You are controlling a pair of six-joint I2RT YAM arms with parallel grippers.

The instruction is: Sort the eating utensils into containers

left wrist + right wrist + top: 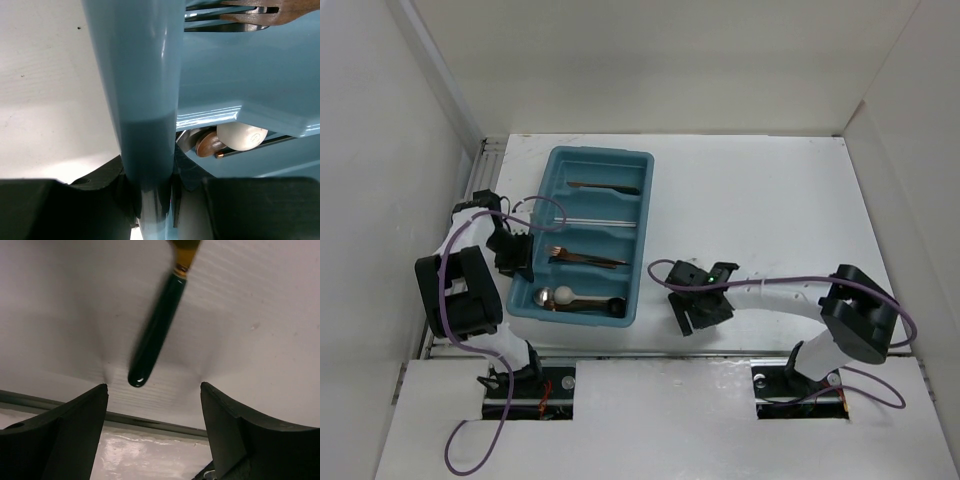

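Observation:
The teal cutlery tray (pixel 548 165) lies at the left of the table. Its four compartments hold a copper knife (pixel 605 187), a silver stick (pixel 600 222), copper forks (pixel 588 260) and spoons (pixel 560 296). My left gripper (pixel 515 255) is shut on the tray's left rim (pixel 150 100). White and copper spoon bowls (pixel 242 136) lie just inside the rim. My right gripper (pixel 700 300) is open and low over the table, right of the tray. A utensil's dark green handle with a gold neck (pixel 157 330) lies on the table just ahead of its fingertips (pixel 75 430). In the top view that utensil is hidden under the gripper.
White walls enclose the table on the left, back and right. A metal rail (pixel 150 422) and a raised white ledge (pixel 660 400) run along the near edge, close under my right gripper. Purple cables (pixel 770 283) trail along both arms.

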